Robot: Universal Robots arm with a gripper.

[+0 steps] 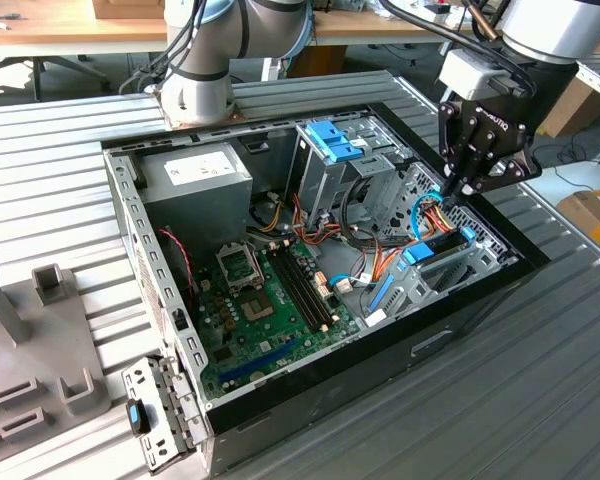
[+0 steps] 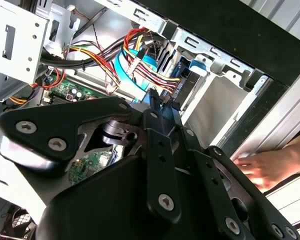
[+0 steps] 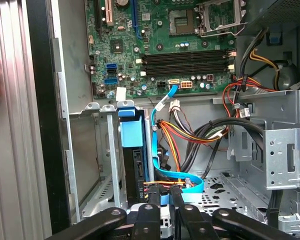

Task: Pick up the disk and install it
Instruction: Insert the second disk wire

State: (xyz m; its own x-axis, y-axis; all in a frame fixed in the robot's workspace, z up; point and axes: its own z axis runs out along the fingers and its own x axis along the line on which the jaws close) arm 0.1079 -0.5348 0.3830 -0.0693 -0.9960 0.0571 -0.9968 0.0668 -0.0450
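Open computer case lying flat on a ribbed metal table, motherboard showing in the middle and a grey power supply at the far corner on the exterior view's left. Poised over the case's end at the exterior view's right: 1 black gripper, pointing down into the drive bay. Fingers drawn close together in the first wrist view, tips just above a flat blue cable and a bundle of red, yellow and orange wires. Not clamped on the disk.

Already seated in the bay: the disk, standing on edge between grey metal walls, black body framed by its bright blue carrier. Seen again in the first wrist view, just beside the gripper's tips.

Farther in, near the middle of the far side: a light-blue ribbed latch atop a grey metal cage. Outside the case, at the near corner on the exterior view's left: a perforated grey bracket with a small blue clip, lying on the table.

In the second wrist view, resting beside the case's black rim: a person's hand.
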